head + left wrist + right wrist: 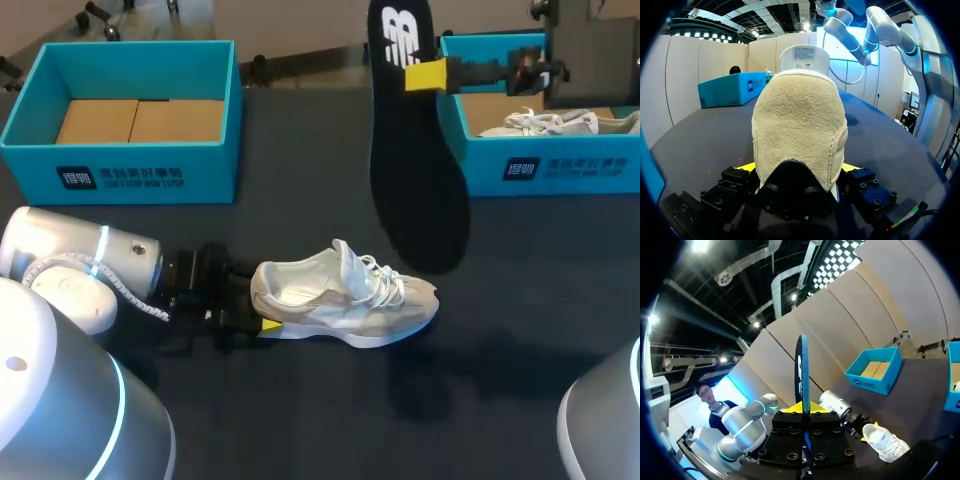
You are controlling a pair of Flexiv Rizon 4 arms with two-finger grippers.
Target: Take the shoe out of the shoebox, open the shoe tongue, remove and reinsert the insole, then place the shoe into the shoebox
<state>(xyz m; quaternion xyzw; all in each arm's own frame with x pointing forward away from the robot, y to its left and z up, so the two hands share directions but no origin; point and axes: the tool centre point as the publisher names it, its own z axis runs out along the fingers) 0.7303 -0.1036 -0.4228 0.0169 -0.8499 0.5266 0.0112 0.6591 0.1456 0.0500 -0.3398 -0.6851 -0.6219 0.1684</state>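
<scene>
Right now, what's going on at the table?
The left gripper is shut on the heel of the white shoe, which lies on its sole on the table. The right gripper is shut on the black insole, holding it upright in the air beside the right shoebox. So the insole is out and not yet reinserted. A second shoe lies in that box.

The worktop [300, 420] is a plain dark, near-black sheet with a matte face. Light on it is even; faint soft shadows lie toward the worktop's near edge.
</scene>
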